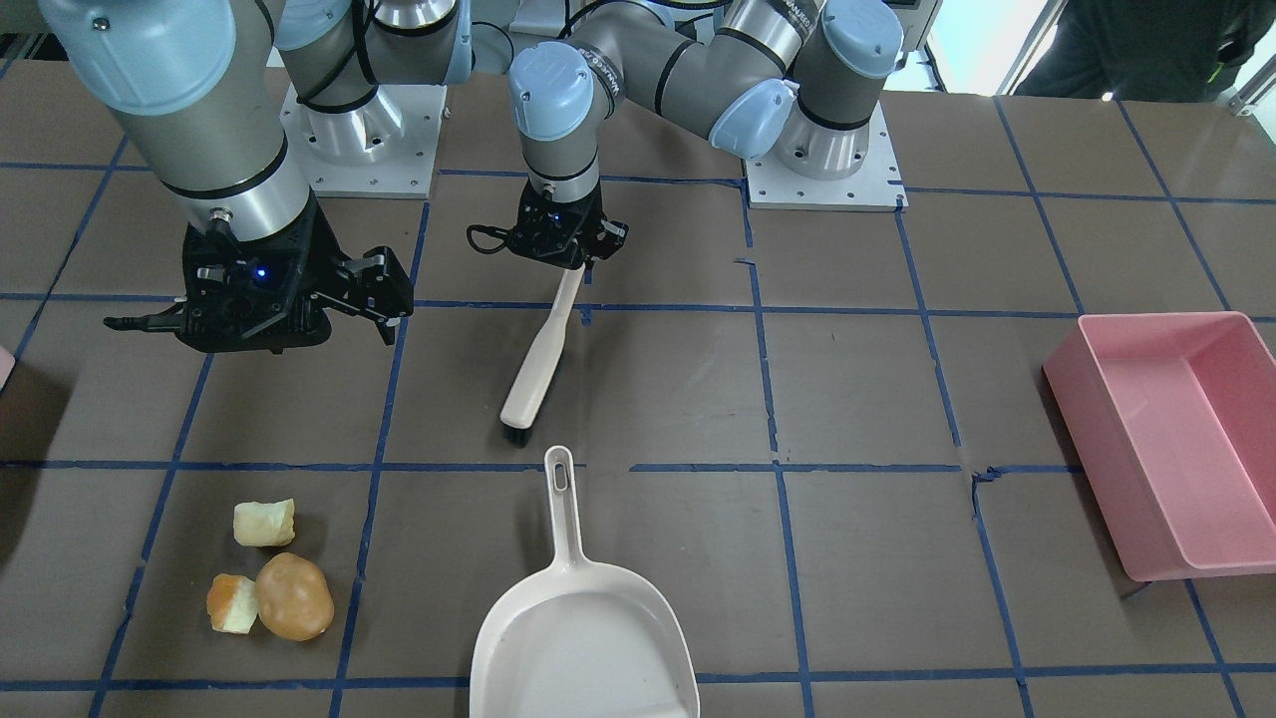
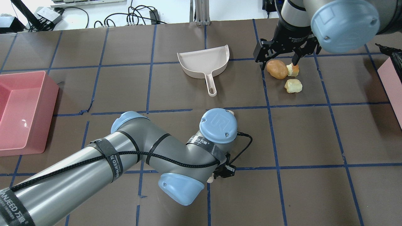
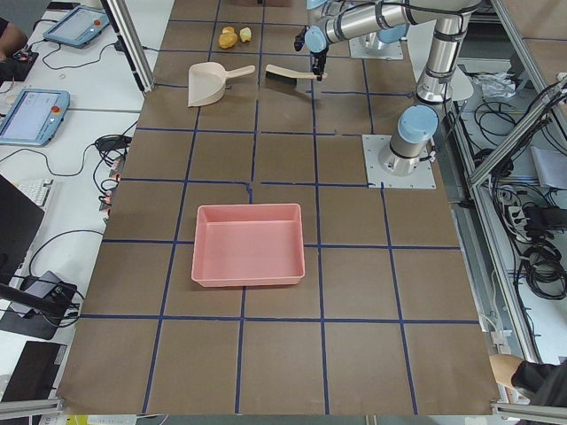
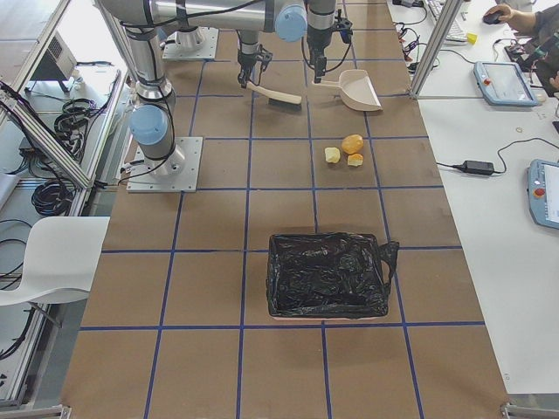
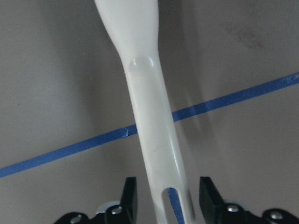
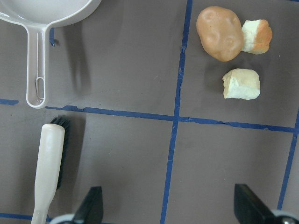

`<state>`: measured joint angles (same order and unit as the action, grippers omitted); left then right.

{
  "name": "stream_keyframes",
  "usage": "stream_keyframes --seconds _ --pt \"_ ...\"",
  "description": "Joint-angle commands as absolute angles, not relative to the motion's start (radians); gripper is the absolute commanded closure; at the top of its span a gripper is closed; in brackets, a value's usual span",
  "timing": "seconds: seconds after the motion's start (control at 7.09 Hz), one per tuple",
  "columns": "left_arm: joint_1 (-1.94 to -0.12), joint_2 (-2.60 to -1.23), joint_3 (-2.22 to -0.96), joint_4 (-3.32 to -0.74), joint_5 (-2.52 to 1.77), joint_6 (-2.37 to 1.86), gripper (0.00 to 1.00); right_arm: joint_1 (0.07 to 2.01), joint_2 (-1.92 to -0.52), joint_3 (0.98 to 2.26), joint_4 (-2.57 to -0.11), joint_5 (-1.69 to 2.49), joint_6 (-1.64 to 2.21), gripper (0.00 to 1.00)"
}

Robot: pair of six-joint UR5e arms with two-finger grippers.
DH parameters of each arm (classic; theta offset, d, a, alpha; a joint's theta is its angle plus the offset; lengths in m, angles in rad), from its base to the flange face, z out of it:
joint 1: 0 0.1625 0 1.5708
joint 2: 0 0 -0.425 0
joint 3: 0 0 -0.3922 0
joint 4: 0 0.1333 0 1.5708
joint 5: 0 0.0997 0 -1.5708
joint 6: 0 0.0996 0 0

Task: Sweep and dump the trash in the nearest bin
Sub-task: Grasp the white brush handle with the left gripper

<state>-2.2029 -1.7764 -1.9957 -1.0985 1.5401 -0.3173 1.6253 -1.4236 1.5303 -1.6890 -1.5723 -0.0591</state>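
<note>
The trash is a tan potato-like lump (image 1: 293, 596) with two pale yellow-orange chunks (image 1: 263, 523) (image 1: 231, 603) beside it on the brown table. My right gripper (image 1: 254, 324) hangs open above the table near the trash (image 6: 219, 32), holding nothing. A cream brush (image 1: 533, 369) lies with its bristles toward the beige dustpan (image 1: 583, 638). My left gripper (image 5: 168, 198) is partly open, its fingers (image 5: 131, 198) either side of the brush handle's end with small gaps. Of the bin (image 1: 4, 367) only a pink corner shows here; the exterior right view shows the bin (image 4: 327, 275) lined with a black bag.
A large pink tub (image 1: 1176, 439) stands on the table on my left side, far from the trash. Blue tape lines grid the table. A person stands past the table's corner (image 1: 1136, 50). Cables and tablets lie beyond the far edge (image 2: 138, 18).
</note>
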Motion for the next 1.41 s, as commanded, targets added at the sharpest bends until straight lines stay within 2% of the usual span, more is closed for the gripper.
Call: stream_keyframes --seconds 0.0,0.42,0.7,1.27 --pt "-2.203 -1.755 -1.996 -1.094 1.539 -0.34 0.78 1.624 -1.424 1.531 -1.69 -1.571 -0.058 0.0" --pt "-2.186 -1.659 -2.006 -1.191 1.548 -0.344 0.82 1.626 -1.422 1.531 -1.69 -1.565 -0.058 0.0" --pt "-2.146 -1.608 -2.003 -1.226 1.546 -0.345 1.0 1.626 -1.422 1.531 -1.69 -1.565 -0.058 0.0" --pt "-2.004 -1.441 -1.993 -1.294 1.565 -0.347 1.0 1.628 -1.42 1.535 -1.689 -1.555 -0.075 0.0"
